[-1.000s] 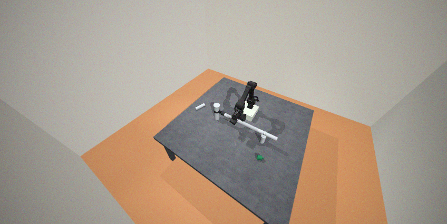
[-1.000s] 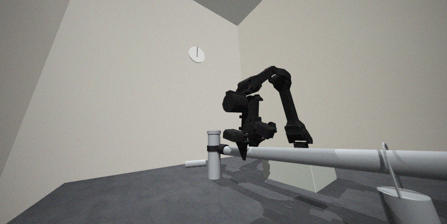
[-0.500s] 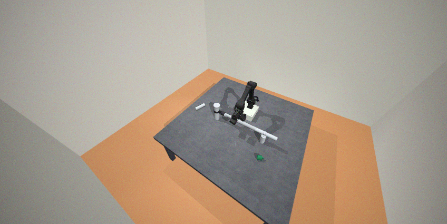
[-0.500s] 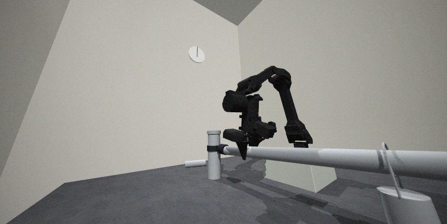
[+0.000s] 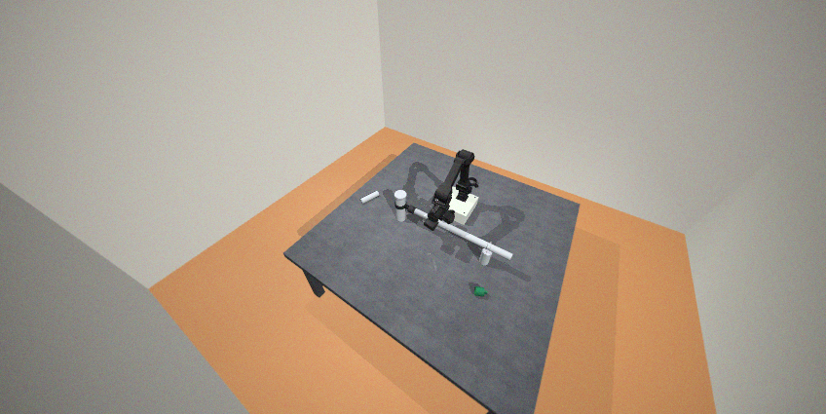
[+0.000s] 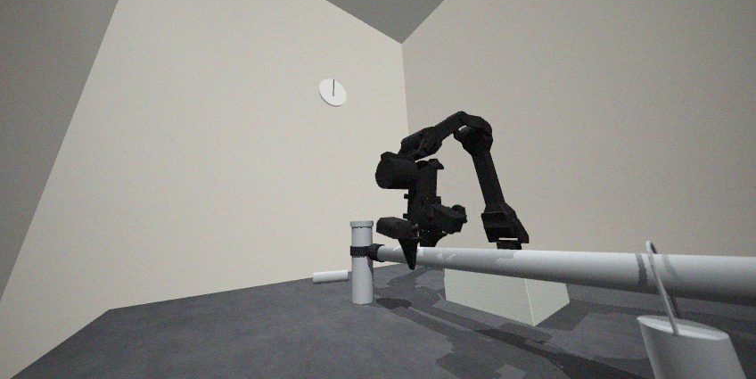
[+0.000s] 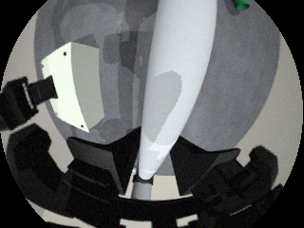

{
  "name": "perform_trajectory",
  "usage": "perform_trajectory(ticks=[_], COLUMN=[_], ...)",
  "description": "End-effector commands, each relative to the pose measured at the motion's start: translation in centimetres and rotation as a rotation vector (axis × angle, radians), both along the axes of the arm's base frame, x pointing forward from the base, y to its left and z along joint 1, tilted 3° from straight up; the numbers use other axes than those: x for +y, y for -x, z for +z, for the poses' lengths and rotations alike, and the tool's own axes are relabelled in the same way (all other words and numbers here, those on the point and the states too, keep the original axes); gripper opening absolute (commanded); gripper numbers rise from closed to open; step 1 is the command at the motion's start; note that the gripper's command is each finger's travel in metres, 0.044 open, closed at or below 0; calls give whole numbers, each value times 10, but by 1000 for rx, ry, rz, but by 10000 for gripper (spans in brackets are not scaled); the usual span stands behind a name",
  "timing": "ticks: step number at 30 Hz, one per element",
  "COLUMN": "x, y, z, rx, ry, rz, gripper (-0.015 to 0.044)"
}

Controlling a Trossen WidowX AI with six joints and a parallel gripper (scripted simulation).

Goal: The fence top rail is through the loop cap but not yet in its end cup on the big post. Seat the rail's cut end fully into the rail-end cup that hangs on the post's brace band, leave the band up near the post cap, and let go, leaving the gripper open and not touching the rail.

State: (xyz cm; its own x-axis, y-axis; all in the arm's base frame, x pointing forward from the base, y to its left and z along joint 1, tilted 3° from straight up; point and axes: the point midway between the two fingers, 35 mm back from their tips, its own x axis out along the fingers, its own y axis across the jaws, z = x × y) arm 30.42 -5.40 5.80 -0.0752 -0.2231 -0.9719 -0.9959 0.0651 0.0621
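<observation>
The long grey-white top rail [image 5: 464, 233] [image 6: 530, 260] [image 7: 174, 70] runs level above the table. Its far part passes through the wire loop cap [image 6: 660, 279] on the small post [image 5: 485, 257] [image 6: 684, 349]. Its cut end meets the dark rail-end cup [image 6: 375, 251] on the dark brace band [image 5: 399, 208] [image 6: 360, 251] of the big white post [image 5: 399, 199] [image 6: 361, 274]. The band sits a little below the post cap [image 6: 361, 224]. My gripper [image 5: 431, 218] [image 6: 411, 256] [image 7: 155, 131] is shut on the rail, close to the cup.
The arm's white base block [image 5: 465, 209] [image 6: 504, 295] [image 7: 76, 85] stands just behind the rail. A short spare pipe [image 5: 369, 197] [image 6: 330, 276] lies beyond the big post. A small green object [image 5: 479, 291] [image 7: 239, 0] lies on the dark table [image 5: 405, 305].
</observation>
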Motion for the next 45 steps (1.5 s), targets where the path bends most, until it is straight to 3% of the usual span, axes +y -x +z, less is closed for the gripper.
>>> perform_trajectory(ticks=[1, 45], x=[-4, -13], y=[-1, 0], z=[3, 2], rx=[-4, 2], ry=[12, 1], rz=[3, 1], gripper=[0, 0])
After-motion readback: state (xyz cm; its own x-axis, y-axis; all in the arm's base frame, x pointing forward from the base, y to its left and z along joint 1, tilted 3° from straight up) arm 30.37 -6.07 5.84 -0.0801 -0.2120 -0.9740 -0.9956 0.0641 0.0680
